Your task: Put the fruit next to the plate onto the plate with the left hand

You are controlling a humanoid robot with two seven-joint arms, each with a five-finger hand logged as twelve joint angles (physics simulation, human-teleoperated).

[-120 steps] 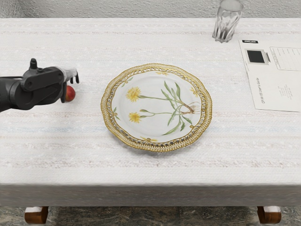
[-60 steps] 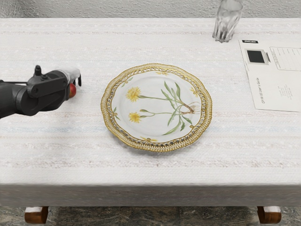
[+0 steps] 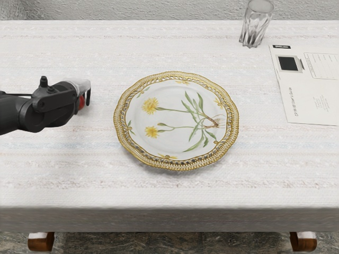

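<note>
A: What is the biggest thing here?

B: The surface (image 3: 63, 159), pale and faintly striped, running the full width of the view. Two wooden feet show beneath its near edge.

A: And on it?

B: The plate (image 3: 177, 161) lies at the middle, flat, with a gold lattice rim and yellow flowers painted on white. Nothing lies on it.

A: Taking the plate as the centre of the dial, what else is there?

B: A printed sheet of paper (image 3: 310, 90) lies at about 3 o'clock, a touch toward 2, well apart from the rim and cut off by the right edge of the view. A clear glass (image 3: 256, 24) stands upright at about 1 o'clock, at the far edge of the surface.

A: Where is the arm?

B: The dark left arm comes in from the left, and the left robot hand (image 3: 66, 100) sits at 9 o'clock, near the plate but not touching it.

A: Is it holding anything?

B: Yes. Its fingers (image 3: 87, 96) are curled down around the fruit (image 3: 81, 102), closed on it.

A: How much of the fruit shows?

B: Only a small red patch between palm and fingertips, at 9 o'clock, off the plate.
</note>
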